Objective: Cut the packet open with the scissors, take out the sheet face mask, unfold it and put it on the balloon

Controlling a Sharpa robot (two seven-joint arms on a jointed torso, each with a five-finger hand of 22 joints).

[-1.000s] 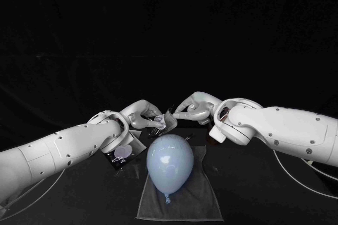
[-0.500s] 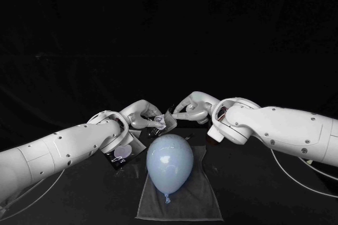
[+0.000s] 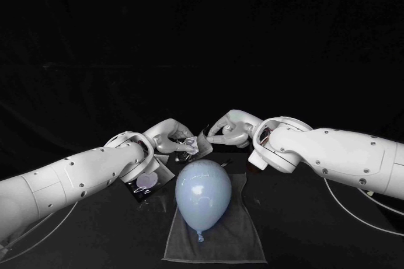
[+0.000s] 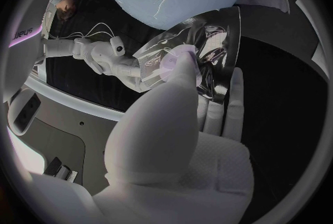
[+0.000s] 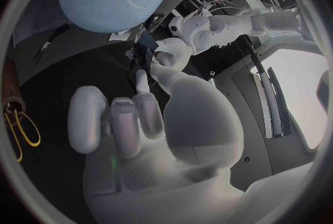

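Left robot hand (image 3: 173, 142) clamped on packet (image 3: 194, 143), frame centre, above balloon (image 3: 203, 193) | right robot hand (image 3: 226, 132) pinching its edge | risk: uneven pull could slip packet free or tear mask inside

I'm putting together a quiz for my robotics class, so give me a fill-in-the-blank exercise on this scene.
The balloon lies on a grey ____.
The left hand holds a shiny silver ____ near the balloon's far end.
In the right wrist view, the scissors have ____ handles.
Missing words: cloth; packet; yellow.
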